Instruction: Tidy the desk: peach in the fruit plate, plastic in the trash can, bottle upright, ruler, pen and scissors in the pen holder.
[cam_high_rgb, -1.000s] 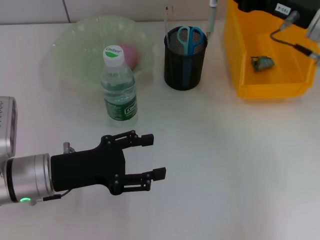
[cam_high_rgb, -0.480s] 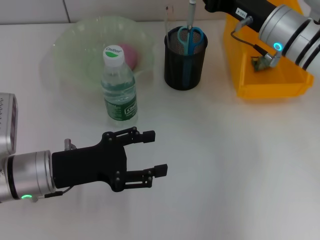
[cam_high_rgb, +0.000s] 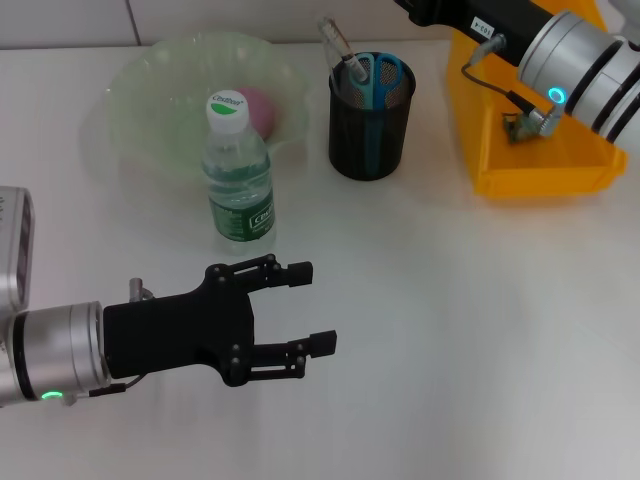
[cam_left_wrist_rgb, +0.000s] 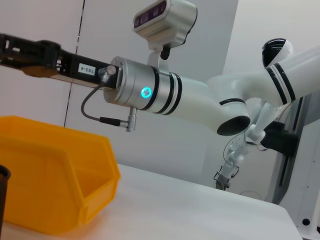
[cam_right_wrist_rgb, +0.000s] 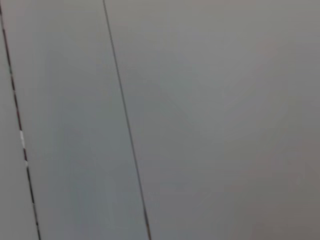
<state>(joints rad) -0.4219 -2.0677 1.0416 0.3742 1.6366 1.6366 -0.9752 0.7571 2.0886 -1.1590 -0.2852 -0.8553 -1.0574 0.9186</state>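
Pen leans in the pen holder beside the scissors, so we're about done; left claw hangs open over the surface, right claw's only partly in view.

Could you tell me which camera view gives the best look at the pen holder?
The head view: the pen holder stands whole beside the yellow bin. The left wrist view catches only a dark sliver at its edge; the right wrist view shows none of it.
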